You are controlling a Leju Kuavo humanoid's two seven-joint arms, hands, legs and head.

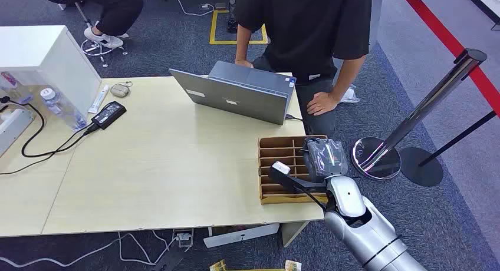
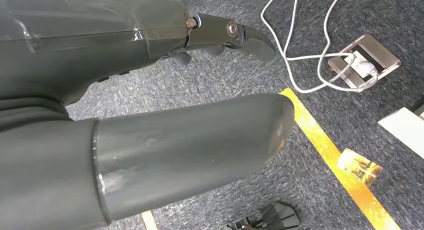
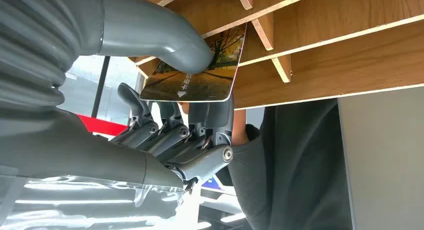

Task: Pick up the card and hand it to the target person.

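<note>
Your right hand [image 3: 170,115] has the card [image 3: 197,72] pinched between the thick grey thumb, pressed on the printed face, and the darker fingers [image 3: 175,132] folded beneath it. Look at the card in the right wrist view: it is a thin rectangle with rounded corners, printed with an autumn scene of yellow-leaved trees along a brown path, with a line of small white characters and a white arrow near one edge. One end of it lies against the dividers of the wooden organizer [image 3: 325,45], though you cannot tell whether it sits inside a slot. From the head view, that right hand [image 1: 323,159] sits over the wooden organizer [image 1: 283,165] at the right end of the table [image 1: 153,165], and the card itself is hidden there under the hand. Just beyond the organizer a person in a black shirt [image 1: 306,29] stands bent over a grey laptop [image 1: 236,91], one hand [image 1: 321,103] resting on a thigh. Your left hand [image 2: 150,130] hangs above grey carpet, fingers loosely extended with nothing in them, near a yellow floor tape line [image 2: 330,150], white cables [image 2: 305,45], and a second small printed card [image 2: 359,167] lying on the floor.
</note>
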